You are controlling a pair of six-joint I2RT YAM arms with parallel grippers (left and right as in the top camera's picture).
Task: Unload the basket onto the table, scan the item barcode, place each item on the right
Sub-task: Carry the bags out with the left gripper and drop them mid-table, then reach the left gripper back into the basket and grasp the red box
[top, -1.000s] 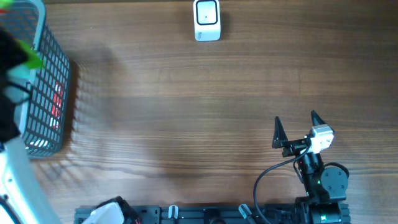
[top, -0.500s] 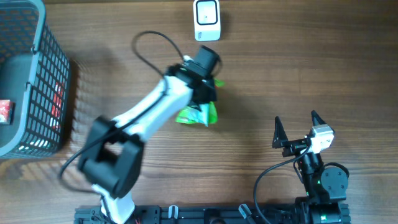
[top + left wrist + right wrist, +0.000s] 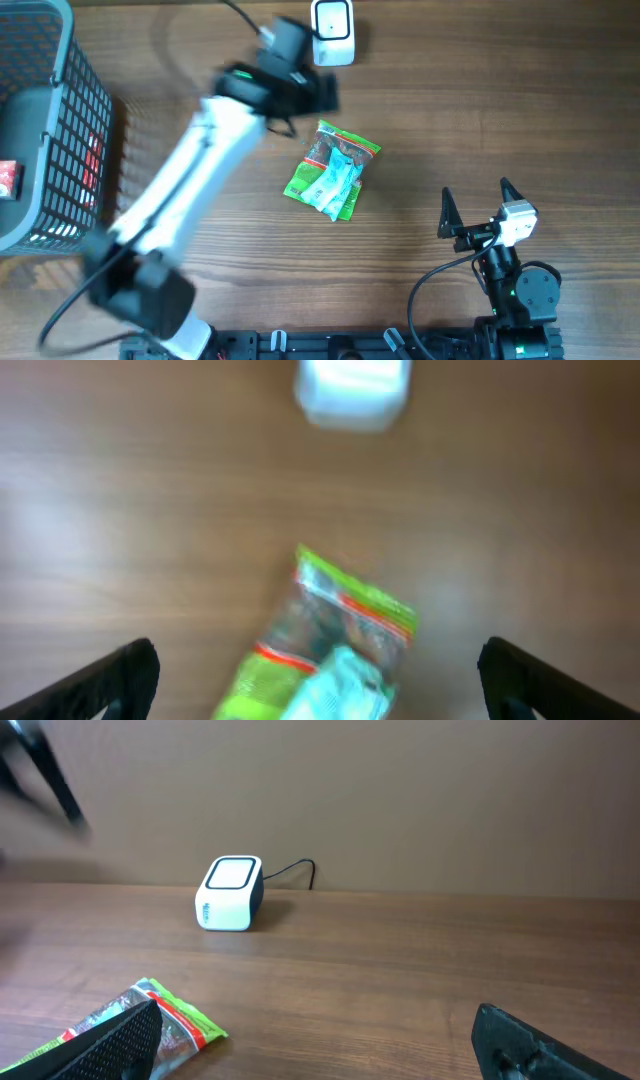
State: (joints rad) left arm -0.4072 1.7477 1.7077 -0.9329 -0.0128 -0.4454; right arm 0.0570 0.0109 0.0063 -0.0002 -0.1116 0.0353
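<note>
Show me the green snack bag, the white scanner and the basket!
snack bag (image 3: 333,172), overhead view, middle of the packet.
scanner (image 3: 332,30), overhead view, its top face.
basket (image 3: 88,140), overhead view, its right mesh wall.

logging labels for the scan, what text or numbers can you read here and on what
Nothing reads clearly.
Green snack packet: print blurred.
White scanner: marks too small.
Red item in the basket: too small.

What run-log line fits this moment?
left gripper: open, empty; right gripper: open, empty; green plastic snack packet: lying on brown wooden table; white box-shaped scanner: apart from packet
</note>
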